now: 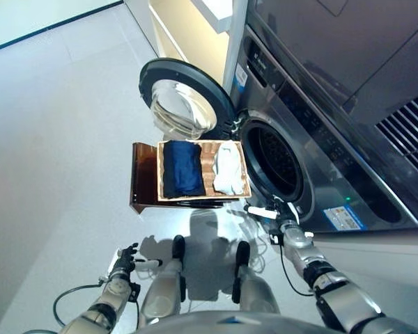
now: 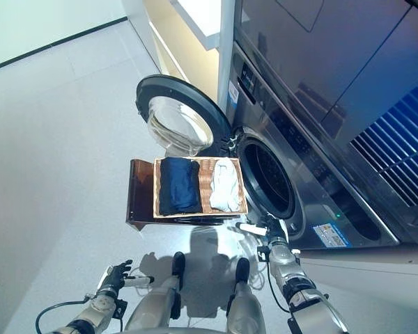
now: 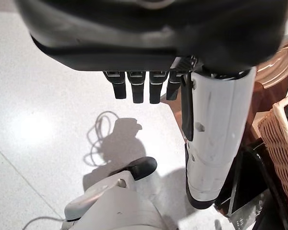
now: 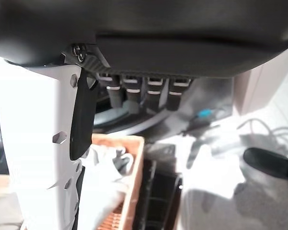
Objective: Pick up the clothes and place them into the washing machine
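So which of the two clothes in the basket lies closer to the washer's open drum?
The white garment. It lies at the end of the wicker basket beside the drum opening; the dark blue garment lies at the far end.

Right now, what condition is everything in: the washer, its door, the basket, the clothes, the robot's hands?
Washer: drum empty as far as shows.
Door: swung fully open.
Basket: on a brown stand, holding both clothes.
Blue cloth: folded, in the basket.
White cloth: bunched, in the basket.
Left hand: open, empty, low by the floor.
Right hand: open, empty, near the basket.
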Available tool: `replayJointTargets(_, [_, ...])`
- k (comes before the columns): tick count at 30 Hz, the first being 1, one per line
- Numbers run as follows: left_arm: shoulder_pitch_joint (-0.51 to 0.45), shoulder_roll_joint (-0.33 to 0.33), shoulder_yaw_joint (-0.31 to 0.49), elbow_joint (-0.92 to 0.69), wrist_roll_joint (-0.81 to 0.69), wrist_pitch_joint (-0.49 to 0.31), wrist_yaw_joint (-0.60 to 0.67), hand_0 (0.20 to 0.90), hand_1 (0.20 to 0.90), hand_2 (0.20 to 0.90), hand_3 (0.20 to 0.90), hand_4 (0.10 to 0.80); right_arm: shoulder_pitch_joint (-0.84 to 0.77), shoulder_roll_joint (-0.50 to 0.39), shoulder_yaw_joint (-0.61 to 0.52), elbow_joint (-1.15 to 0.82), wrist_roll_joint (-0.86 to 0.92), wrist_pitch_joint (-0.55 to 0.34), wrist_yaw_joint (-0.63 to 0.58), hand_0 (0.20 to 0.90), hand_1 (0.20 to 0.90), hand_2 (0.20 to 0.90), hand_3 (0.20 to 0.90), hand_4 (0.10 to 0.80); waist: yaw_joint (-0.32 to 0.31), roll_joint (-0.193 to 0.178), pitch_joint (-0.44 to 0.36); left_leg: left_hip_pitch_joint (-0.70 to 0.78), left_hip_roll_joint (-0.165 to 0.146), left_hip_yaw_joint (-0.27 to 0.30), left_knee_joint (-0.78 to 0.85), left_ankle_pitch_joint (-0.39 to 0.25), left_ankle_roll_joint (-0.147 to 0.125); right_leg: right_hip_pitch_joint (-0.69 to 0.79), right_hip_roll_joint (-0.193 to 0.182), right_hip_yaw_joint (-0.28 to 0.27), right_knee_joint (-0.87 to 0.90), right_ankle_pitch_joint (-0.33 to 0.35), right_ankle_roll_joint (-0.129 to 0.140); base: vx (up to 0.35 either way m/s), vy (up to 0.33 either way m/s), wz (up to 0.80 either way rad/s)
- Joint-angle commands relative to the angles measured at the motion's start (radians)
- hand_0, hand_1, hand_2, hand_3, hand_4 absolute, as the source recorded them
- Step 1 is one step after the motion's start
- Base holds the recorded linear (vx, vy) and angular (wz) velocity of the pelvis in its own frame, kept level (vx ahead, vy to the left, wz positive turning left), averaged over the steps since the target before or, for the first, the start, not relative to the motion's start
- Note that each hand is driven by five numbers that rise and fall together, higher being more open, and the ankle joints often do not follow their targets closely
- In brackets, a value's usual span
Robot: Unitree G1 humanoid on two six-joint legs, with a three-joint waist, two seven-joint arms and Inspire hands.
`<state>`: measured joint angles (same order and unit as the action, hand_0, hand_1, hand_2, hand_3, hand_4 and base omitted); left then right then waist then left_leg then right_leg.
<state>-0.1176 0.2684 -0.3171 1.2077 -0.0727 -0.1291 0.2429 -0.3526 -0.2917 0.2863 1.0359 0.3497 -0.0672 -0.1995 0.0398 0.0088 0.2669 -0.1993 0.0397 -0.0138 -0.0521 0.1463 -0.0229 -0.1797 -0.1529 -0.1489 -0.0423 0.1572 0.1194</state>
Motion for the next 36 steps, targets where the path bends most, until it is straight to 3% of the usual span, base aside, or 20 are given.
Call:
replayJointTargets(1, [-0.011,0.039,0.031,0.0,0.011,-0.011,0.033,0.9,0.9,0.9,0.9,0.8,-0.033,-0.027,0.034,-0.08,-0.036,-0.054,-0.019,0.9,0.9,0.9,0.9,0.8,-0.004,-0.048,-0.017,-0.083,-0.002,0.004,0.151,-0.139,-0.036,-0.035,-0.048,0.01,0.071,-0.117,0.015,0.0,0.0,0.0])
replayJointTargets(10, [-0.012,0.044,0.031,-0.009,-0.002,-0.009,0.038,0.9,0.9,0.9,0.9,0.8,-0.055,-0.033,0.048,-0.064,-0.066,-0.04,-0.03,0.9,0.9,0.9,0.9,0.8,0.001,-0.052,-0.014,-0.113,-0.004,0.0,0.176,-0.144,-0.039,-0.044,-0.049,0.004,0.072,-0.12,0.014,0.0,0.0,0.0])
replayJointTargets(17, [-0.016,0.057,0.018,-0.06,-0.046,-0.02,0.061,0.9,0.9,0.9,0.9,0.8,-0.15,-0.065,0.076,-0.11,-0.06,-0.041,-0.058,0.9,0.9,0.9,0.9,0.8,0.019,-0.038,0.045,-0.201,-0.007,-0.002,0.234,-0.15,-0.038,-0.132,-0.049,0.004,0.143,-0.136,0.004,-0.041,0.002,0.05])
replayJointTargets(27, [-0.017,0.09,-0.001,-0.117,-0.103,-0.041,0.098,0.9,0.9,0.9,0.9,0.8,-0.489,-0.17,0.103,-0.014,-0.034,-0.04,-0.138,0.9,0.9,0.9,0.9,0.8,0.066,-0.034,0.109,-0.368,-0.01,0.006,0.327,-0.163,-0.04,-0.281,-0.061,-0.004,0.22,-0.149,-0.004,-0.028,0.028,0.03])
replayJointTargets(36, [-0.062,0.107,-0.035,-0.157,-0.155,-0.068,0.139,0.9,0.9,0.9,0.9,0.8,-0.73,-0.203,0.13,0.14,-0.003,-0.031,-0.184,0.9,0.9,0.9,0.9,0.8,0.114,-0.042,0.152,-0.436,-0.027,-0.008,0.332,-0.155,-0.04,-0.303,-0.074,-0.03,0.207,-0.141,0.004,0.016,0.017,0.12])
